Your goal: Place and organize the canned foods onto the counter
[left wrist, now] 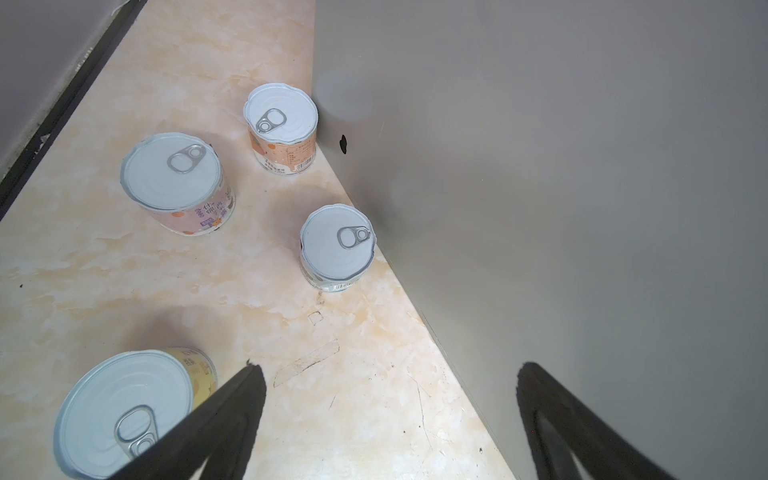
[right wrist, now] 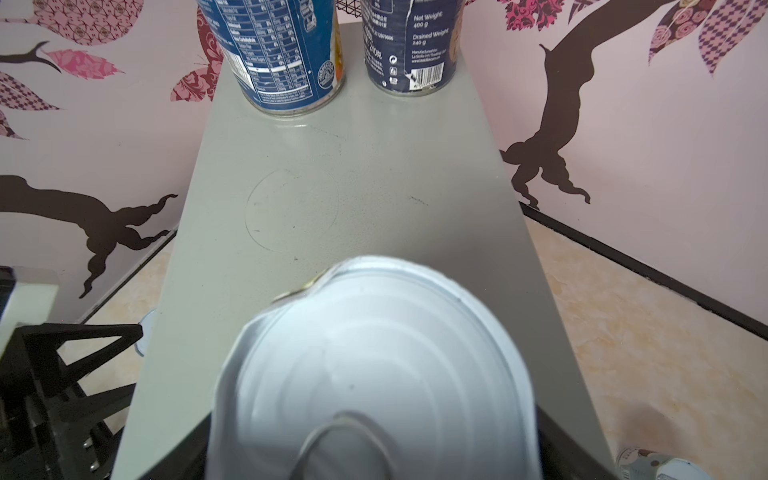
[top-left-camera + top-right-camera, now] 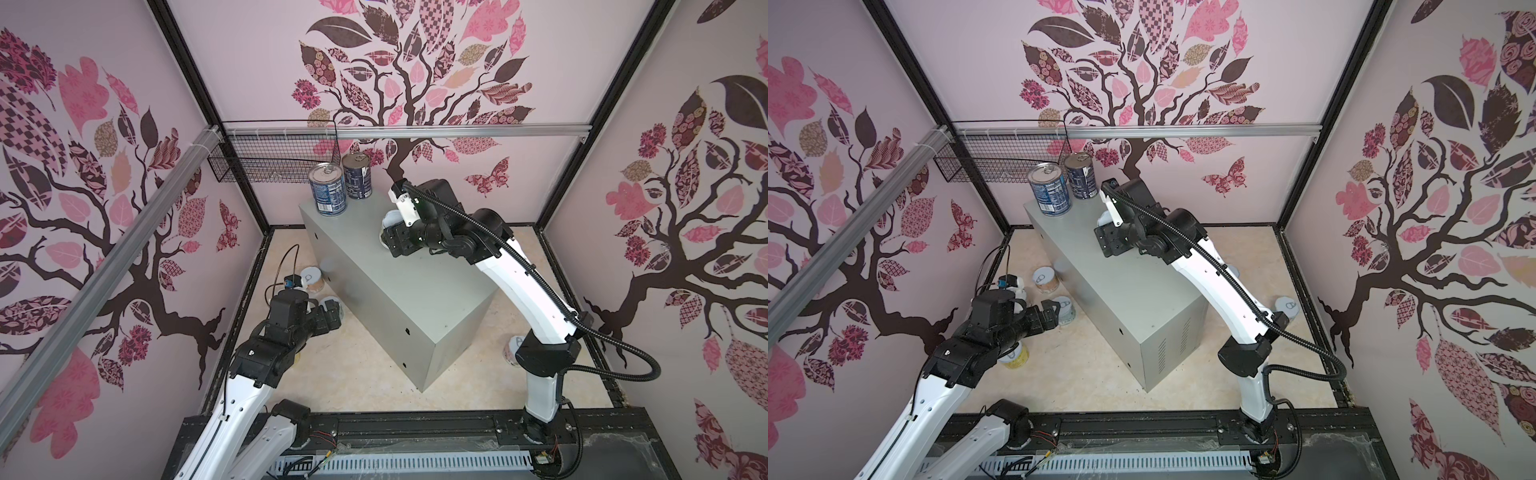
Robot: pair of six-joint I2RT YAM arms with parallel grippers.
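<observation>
The right gripper (image 3: pixel 387 232) stood over the counter (image 2: pixel 332 166) with a short white-lidded can (image 2: pixel 374 365) between its jaws; whether they gripped it or stood free of it could not be told. If the jaws dragged on the label while backing away, the can could tip, and the counter's long edge near the gripper looked close enough to lose it over. Ahead of that gripper the top lay bare up to one tall blue can (image 2: pixel 286 50) and another tall can (image 2: pixel 415 41), close beside it. The left gripper (image 1: pixel 390 370) hung open and empty above the floor. One finger overlapped a yellow-labelled can (image 1: pixel 124 411) and could knock it, and the counter's wall beside the other finger limited its swing.
</observation>
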